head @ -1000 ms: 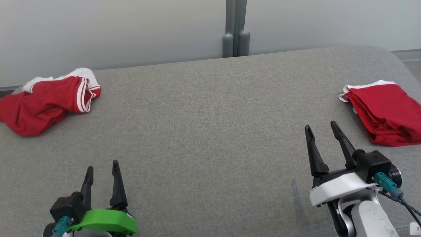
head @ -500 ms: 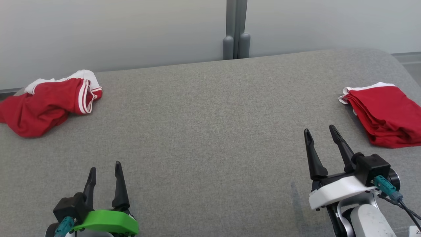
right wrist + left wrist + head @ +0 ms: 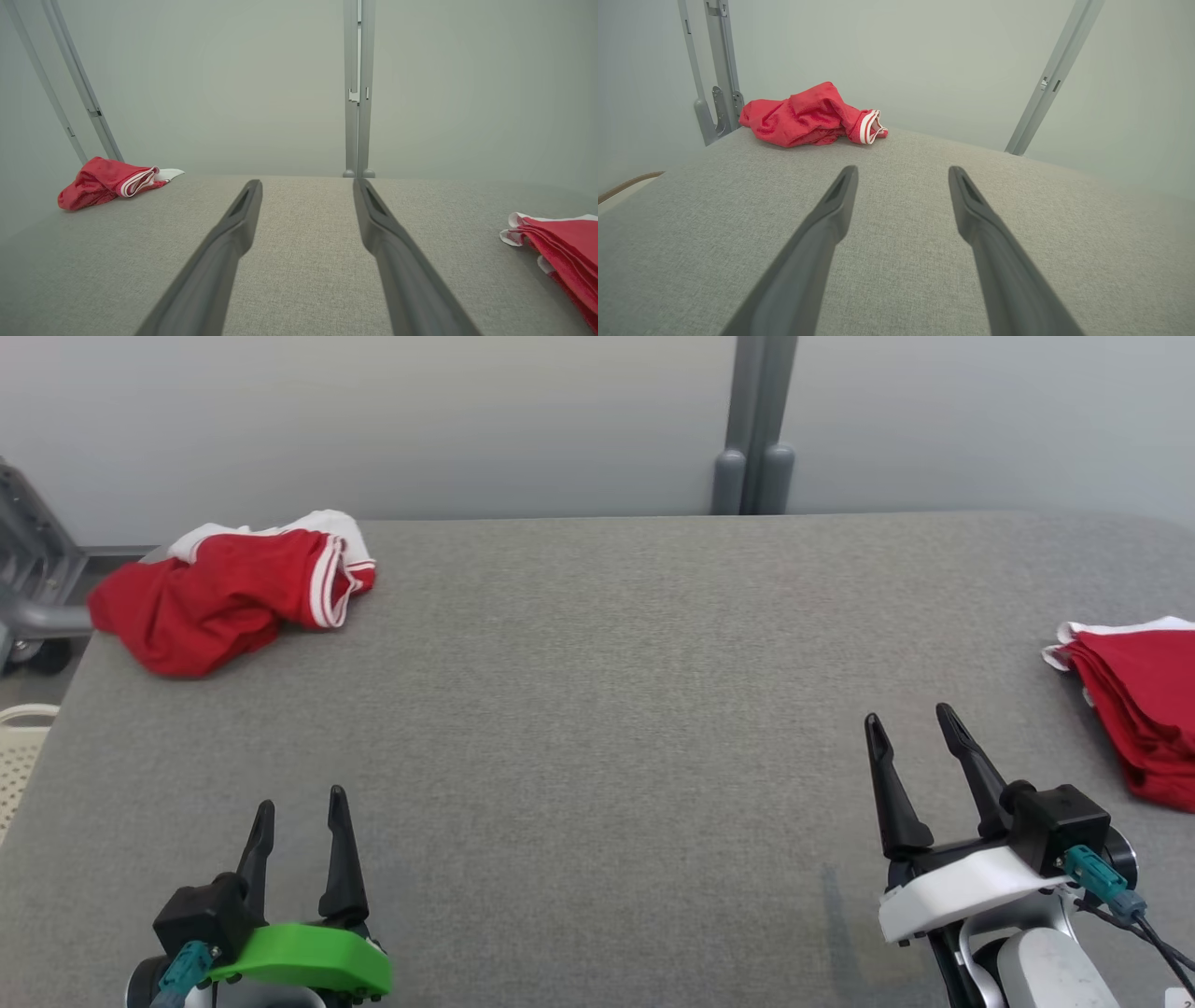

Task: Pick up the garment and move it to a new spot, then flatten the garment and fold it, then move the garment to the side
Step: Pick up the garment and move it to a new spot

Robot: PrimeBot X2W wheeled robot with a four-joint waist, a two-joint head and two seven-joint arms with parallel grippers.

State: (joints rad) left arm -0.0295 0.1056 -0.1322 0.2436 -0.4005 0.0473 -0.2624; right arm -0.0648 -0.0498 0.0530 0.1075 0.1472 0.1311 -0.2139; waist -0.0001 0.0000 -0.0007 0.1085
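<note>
A crumpled red garment with white trim (image 3: 231, 590) (image 3: 810, 116) lies at the far left corner of the grey table (image 3: 597, 709); it also appears ahead of the left fingers and at the far left in the right wrist view (image 3: 107, 182). My left gripper (image 3: 301, 803) hovers open near the front left, well short of the garment, with nothing between its fingers. My right gripper (image 3: 910, 723) is open near the front right, empty too.
A neatly folded red pile (image 3: 1144, 700) rests at the table's right edge, close to the right gripper, and shows in the right wrist view (image 3: 565, 247). A grey post (image 3: 754, 425) stands behind the table. A pale basket (image 3: 17, 751) and grey frame (image 3: 33, 588) sit off the left edge.
The head camera has turned left, so the whole scene shifted right in view and the table's left edge appeared. Both grippers stay open and swing left with the camera.
</note>
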